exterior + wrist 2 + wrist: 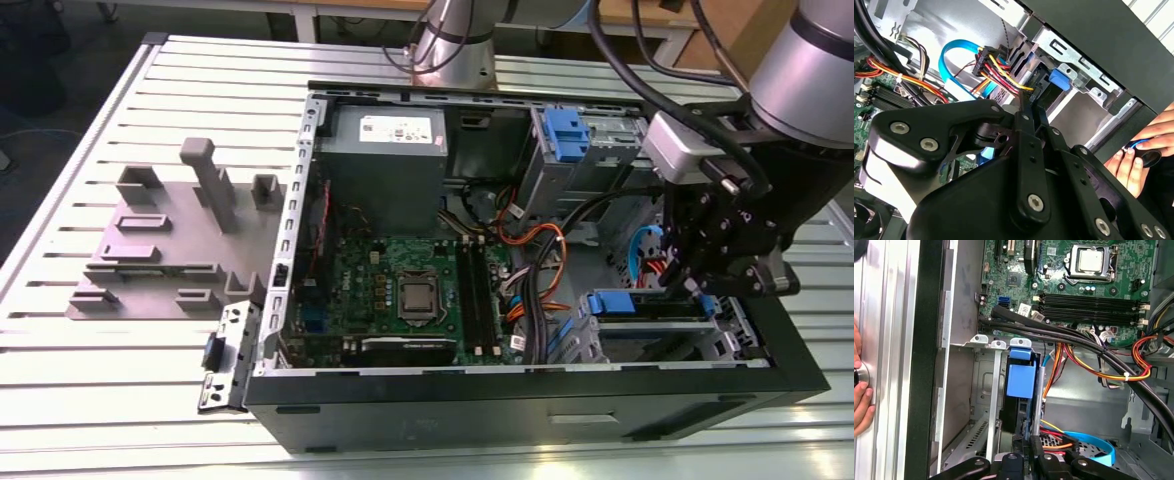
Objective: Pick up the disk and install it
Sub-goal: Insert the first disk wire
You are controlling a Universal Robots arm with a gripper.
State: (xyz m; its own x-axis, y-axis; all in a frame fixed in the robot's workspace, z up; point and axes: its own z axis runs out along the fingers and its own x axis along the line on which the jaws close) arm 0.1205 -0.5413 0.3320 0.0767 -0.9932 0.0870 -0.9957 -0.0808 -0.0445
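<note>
The disk [654,308] lies in the drive bay at the front corner of the open computer case, on the exterior view's right, its blue side rail [1020,379] showing at the bay's mouth. My gripper [703,285] hangs directly over that bay. In the second wrist view the gripper [1029,102] has its black fingers pressed together with nothing visible between them. Their tips sit by the red and yellow cables next to the blue rail end [1060,79]. In the first wrist view the gripper [1029,456] is just behind the disk.
The motherboard [407,285] and the grey power supply box [387,150] fill the case. A second blue clip [567,135] stands in the far bay. Cable bundles [1094,365] cross near the bay. A person's hand [1131,165] rests outside the case wall. A grey fixture [167,235] stands on the table.
</note>
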